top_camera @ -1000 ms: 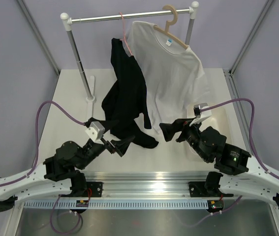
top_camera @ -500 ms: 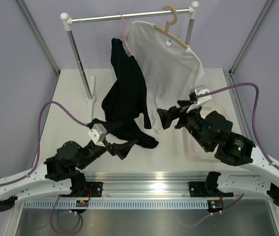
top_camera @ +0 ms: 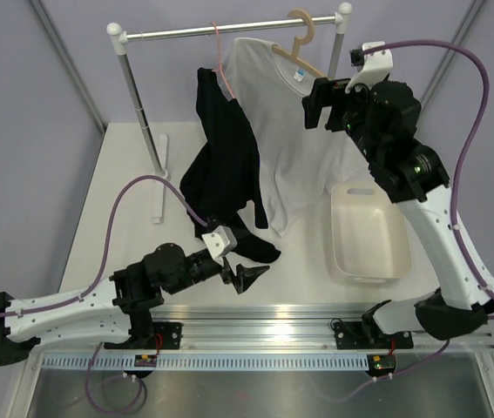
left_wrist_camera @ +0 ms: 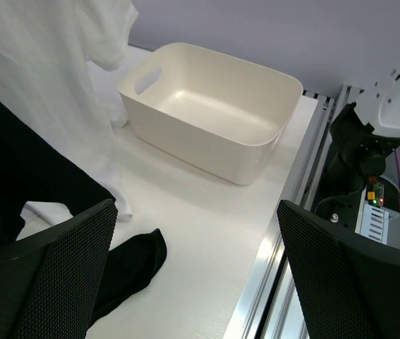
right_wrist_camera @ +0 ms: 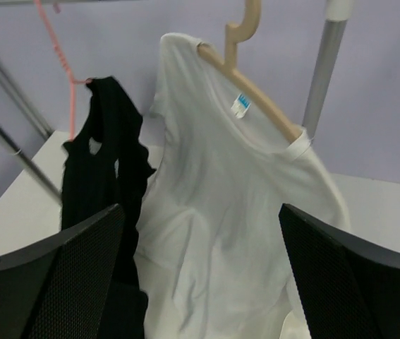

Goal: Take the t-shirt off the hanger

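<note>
Risen higher above the table, the right gripper [top_camera: 314,103] now hovers just below the rail [top_camera: 229,31], fingers spread wide, close to the white t-shirt [top_camera: 299,161]. It hangs from the rail beside a black garment [top_camera: 225,174], on a wooden hanger [top_camera: 306,37]. Far below the rail, the left gripper [top_camera: 245,275] is spread, empty.

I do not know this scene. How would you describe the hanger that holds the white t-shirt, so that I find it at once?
Look at the metal rail across the back of the table. The hanger hooks on near its right post, inside the neck of the t-shirt. It is thick beige wood, while its neighbour, the pink wire hanger under the black garment, is thin.
</note>
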Tool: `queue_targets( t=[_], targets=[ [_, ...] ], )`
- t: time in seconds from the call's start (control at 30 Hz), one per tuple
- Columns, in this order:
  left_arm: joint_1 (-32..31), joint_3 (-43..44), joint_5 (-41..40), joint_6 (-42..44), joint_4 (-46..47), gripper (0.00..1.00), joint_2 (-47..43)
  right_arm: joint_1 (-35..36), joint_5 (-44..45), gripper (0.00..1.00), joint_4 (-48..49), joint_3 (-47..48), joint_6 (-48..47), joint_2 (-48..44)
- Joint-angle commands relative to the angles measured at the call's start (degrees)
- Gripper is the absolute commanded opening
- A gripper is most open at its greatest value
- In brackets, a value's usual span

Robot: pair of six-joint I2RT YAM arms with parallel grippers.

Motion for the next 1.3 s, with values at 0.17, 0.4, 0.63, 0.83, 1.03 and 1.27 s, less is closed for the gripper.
queue_targets(
  t=[0.17, 0.4, 0.63, 0.83, 1.03, 1.27],
  targets=[
    [-0.1, 1.8, 4.7, -0.7, 3.3, 0.99, -2.8, -13.8, -23.1, 0.97, -9.7, 21.0, -0.3, 16.3],
    [-0.1, 0.5, 2.8, -1.0, 3.3, 0.99, -7.2, -18.3, -25.7, 0.91, -7.3, 17.4, -7.9, 18.2],
    [-0.2, 0.7, 3.5, -0.7, 2.5, 0.99, -7.9, -18.3, -24.0, 0.90, -6.0, 16.7, -13.5, 21.0],
    [-0.2, 0.9, 3.2, -0.6, 2.1, 0.99, -8.0, -18.4, -22.7, 0.87, -10.9, 23.6, -18.1, 27.5],
    [-0.2, 1.3, 3.0, -0.4, 1.8, 0.99, -7.7, -18.4, -23.3, 0.85, -11.8, 27.8, -20.3, 31.1],
    [-0.1, 1.4, 2.6, -0.2, 1.3, 0.99, -7.5, -18.4, -26.0, 0.56, -11.3, 28.5, -18.5, 32.2]
  ],
)
